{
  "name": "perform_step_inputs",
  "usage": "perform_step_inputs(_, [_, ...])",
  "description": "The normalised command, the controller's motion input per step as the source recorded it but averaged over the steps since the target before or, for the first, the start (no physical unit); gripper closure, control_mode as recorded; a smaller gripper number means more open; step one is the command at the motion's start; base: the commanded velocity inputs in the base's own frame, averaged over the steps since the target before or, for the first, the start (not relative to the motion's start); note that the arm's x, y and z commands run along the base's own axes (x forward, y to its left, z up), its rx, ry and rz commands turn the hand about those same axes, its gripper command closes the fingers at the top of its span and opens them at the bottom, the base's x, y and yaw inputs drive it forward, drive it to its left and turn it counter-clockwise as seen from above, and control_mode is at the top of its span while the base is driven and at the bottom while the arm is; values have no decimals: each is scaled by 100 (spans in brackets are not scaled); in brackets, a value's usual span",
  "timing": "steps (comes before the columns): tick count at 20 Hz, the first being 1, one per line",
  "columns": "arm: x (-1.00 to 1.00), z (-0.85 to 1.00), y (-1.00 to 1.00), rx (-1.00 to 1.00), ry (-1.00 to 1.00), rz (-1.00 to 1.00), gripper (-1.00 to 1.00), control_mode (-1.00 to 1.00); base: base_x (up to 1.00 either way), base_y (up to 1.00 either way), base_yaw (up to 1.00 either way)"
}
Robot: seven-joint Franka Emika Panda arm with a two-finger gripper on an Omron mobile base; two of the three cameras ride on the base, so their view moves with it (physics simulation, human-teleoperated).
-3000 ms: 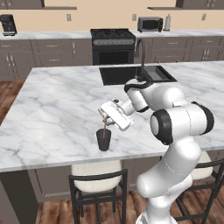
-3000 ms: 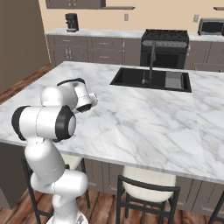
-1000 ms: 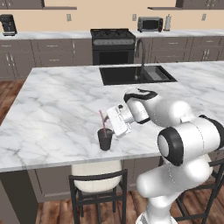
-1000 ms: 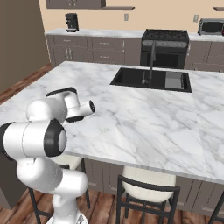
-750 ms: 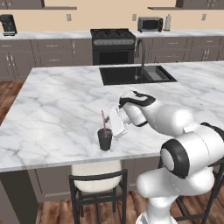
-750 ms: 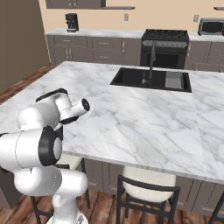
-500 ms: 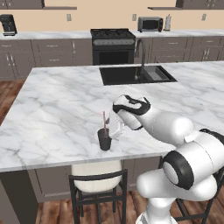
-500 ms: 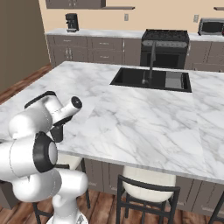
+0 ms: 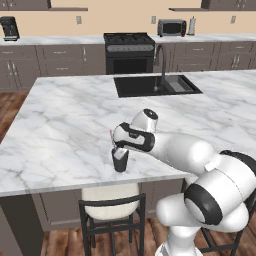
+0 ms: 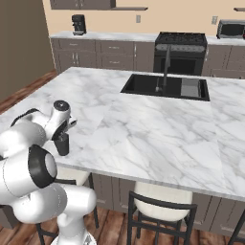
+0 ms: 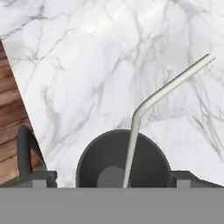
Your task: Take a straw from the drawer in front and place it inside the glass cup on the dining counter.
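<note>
Hand view: gripper [image 11: 109, 181] fingertips spread wide, one on each side of the glass cup [image 11: 123, 159], gripping nothing | straw [image 11: 146, 107] stands inside the cup, bent top leaning over the rim | left base view: cup [image 9: 120, 160] near the dining counter [image 9: 70, 120] front edge, above a stool [image 9: 111, 200]

Gripper [image 11: 111, 177] tips mostly cut off at hand view bottom, jaw state unclear; straw [image 11: 151, 105] base hidden in glass cup [image 11: 123, 159].
</note>
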Motion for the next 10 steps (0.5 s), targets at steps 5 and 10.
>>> perform_step_inputs(5, [1,26,-10,-17,20,-36,-100,-100,0,0,0])
perform_step_inputs(10, [0,28,-25,-14,17,-37,-100,-100,0,0,0])
